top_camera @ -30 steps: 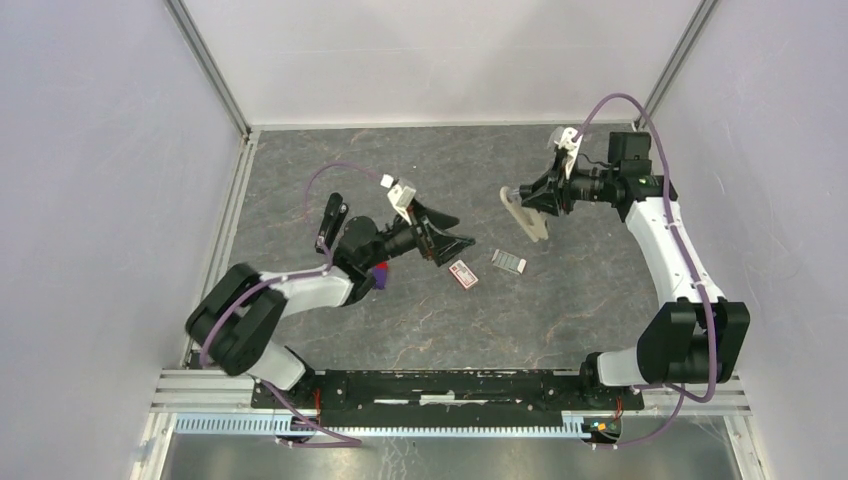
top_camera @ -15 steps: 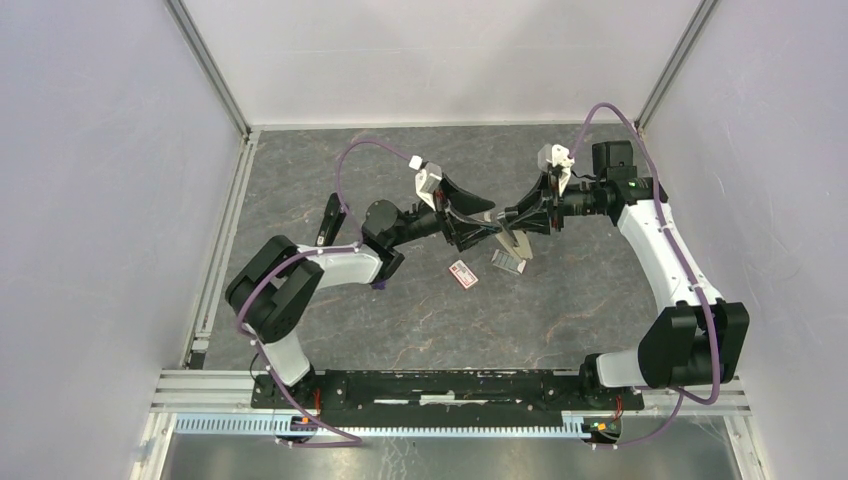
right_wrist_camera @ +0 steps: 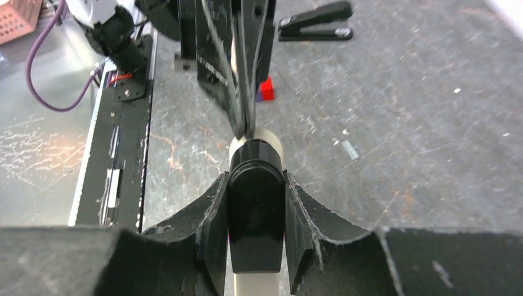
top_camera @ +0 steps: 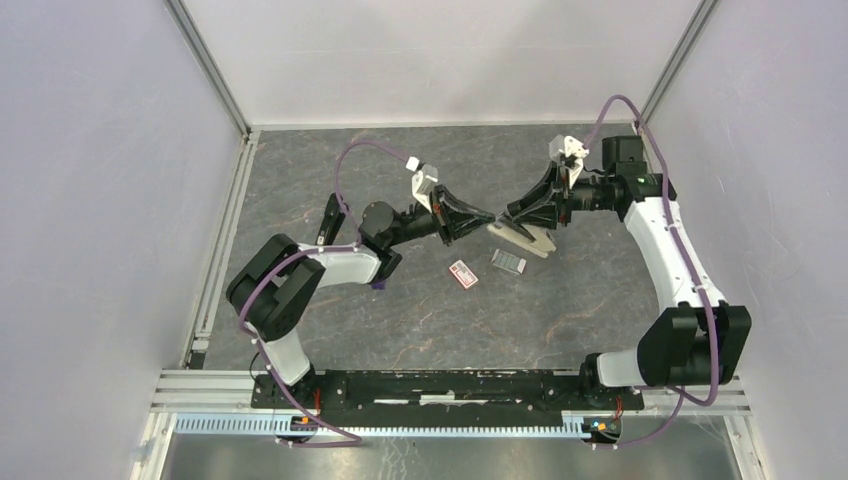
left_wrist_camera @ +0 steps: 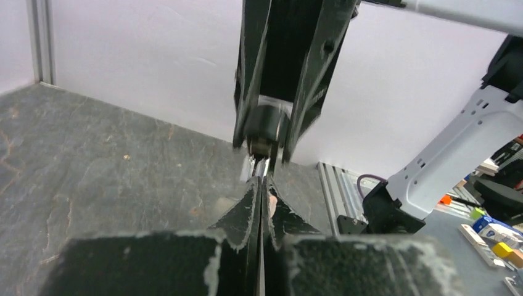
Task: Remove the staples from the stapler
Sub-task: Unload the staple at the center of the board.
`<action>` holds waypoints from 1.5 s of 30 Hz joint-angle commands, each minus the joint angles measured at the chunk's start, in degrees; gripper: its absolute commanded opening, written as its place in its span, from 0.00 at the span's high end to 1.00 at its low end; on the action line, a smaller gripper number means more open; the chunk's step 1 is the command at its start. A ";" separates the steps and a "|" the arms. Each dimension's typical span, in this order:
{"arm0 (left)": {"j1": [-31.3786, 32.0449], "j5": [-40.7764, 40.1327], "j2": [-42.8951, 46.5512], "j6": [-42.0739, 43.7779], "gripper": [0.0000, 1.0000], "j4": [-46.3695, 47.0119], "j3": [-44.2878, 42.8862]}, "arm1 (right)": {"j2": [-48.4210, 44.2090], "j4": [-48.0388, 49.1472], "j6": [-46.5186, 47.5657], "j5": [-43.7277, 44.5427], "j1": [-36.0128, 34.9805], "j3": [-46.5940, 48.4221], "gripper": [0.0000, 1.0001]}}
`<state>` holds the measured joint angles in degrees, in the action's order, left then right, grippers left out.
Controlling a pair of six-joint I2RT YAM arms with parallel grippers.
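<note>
Grey, stone-patterned table [top_camera: 420, 320] seen from above, with two robot arms reaching in from the near edge and meeting tip to tip over its middle. The right gripper [top_camera: 512, 216] clamps the stapler [top_camera: 530, 240], whose beige rail sticks out past the fingers. The left gripper [top_camera: 487, 217] has its fingers pressed together at the stapler's end. The staples [top_camera: 508, 262], a small ridged grey strip, lie flat on the table close to the stapler, with a red-and-white box [top_camera: 462, 273] beside them. A red-and-purple block [top_camera: 379, 276] sits by the left arm.

Left wrist view: the left gripper [left_wrist_camera: 261, 185] shows two fingers closed to a hairline, tips at the stapler [left_wrist_camera: 268, 123]. Whether anything thin is pinched between them I cannot tell. The right gripper's fingers [left_wrist_camera: 308, 74] flank that end.

Right wrist view: the right gripper [right_wrist_camera: 256, 185] holds the stapler [right_wrist_camera: 256, 222] by its rounded black end, with beige rail showing above and below. The left gripper [right_wrist_camera: 247, 123] meets it from the far side.
</note>
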<state>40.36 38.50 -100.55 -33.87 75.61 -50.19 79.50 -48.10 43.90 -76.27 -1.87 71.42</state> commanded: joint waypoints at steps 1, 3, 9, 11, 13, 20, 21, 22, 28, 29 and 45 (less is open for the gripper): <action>-1.57 -1.81 2.01 0.60 0.98 2.93 5.06 | -3.47 10.12 -8.23 -8.41 4.84 4.74 1.00; -2.45 -2.83 2.21 0.00 0.98 5.05 7.02 | -5.46 19.88 -17.81 -8.48 6.26 2.22 1.00; -2.65 -2.93 1.95 -2.44 0.66 7.90 6.12 | -12.52 76.95 -61.82 -6.49 6.65 -15.94 1.00; -2.70 -3.21 3.00 -1.89 0.52 7.79 5.96 | -12.01 104.60 -84.61 -6.85 7.88 -19.94 1.00; -2.95 -3.11 4.39 -1.75 0.49 7.02 6.11 | -8.64 129.19 -105.03 -7.42 9.42 -19.34 1.00; -4.04 -5.39 12.37 1.56 0.47 1.77 12.65 | 3.73 160.28 -132.68 -11.54 12.67 -12.57 1.00; -4.06 -5.80 14.25 2.58 0.45 0.51 14.06 | 4.55 160.31 -132.79 -11.89 12.73 -12.19 1.00; -4.07 -6.27 15.68 3.48 0.44 -0.70 15.12 | 5.44 160.29 -132.84 -11.98 12.85 -11.73 1.00; -4.02 -9.00 25.59 9.41 0.43 -11.97 19.91 | 12.61 160.33 -133.60 -12.15 13.81 -4.86 1.00; -4.09 -9.51 27.07 9.83 0.42 -13.00 20.72 | 14.46 160.31 -134.32 -12.15 14.07 -2.69 1.00; -4.05 -14.61 49.63 13.92 0.40 -31.97 26.87 | 25.64 160.20 -132.92 -8.28 15.50 6.32 1.00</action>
<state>36.38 26.46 -54.26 -23.59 48.64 -24.51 103.55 83.81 -87.77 -89.76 13.52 73.03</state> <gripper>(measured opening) 0.595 0.377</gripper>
